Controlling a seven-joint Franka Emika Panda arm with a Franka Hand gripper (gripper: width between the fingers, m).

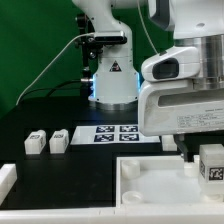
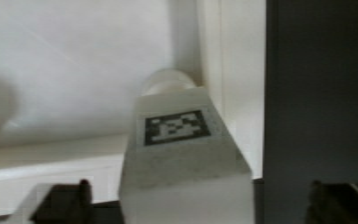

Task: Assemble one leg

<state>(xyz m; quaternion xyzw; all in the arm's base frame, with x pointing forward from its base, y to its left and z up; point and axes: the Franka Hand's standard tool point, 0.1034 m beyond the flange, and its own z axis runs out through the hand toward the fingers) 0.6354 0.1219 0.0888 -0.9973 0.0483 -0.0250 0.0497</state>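
Note:
One leg (image 1: 212, 166) stands upright in the corner of the large white tray-like part (image 1: 150, 185) at the exterior view's right, its tag facing the camera. My gripper (image 1: 203, 154) hangs over it with a finger on either side. In the wrist view the leg (image 2: 179, 135) fills the middle between the two dark fingers (image 2: 69, 203), with a narrow gap showing on each side, so the gripper (image 2: 201, 205) looks open around it. The leg's far end sits in the tray's round corner socket (image 2: 215, 50). Two more legs (image 1: 36, 143) (image 1: 60, 141) lie at the exterior view's left.
The marker board (image 1: 115, 133) lies behind the tray, in front of the arm's base (image 1: 112, 85). A white part's end (image 1: 7, 178) shows at the exterior view's lower left edge. A cable runs along the table's back left.

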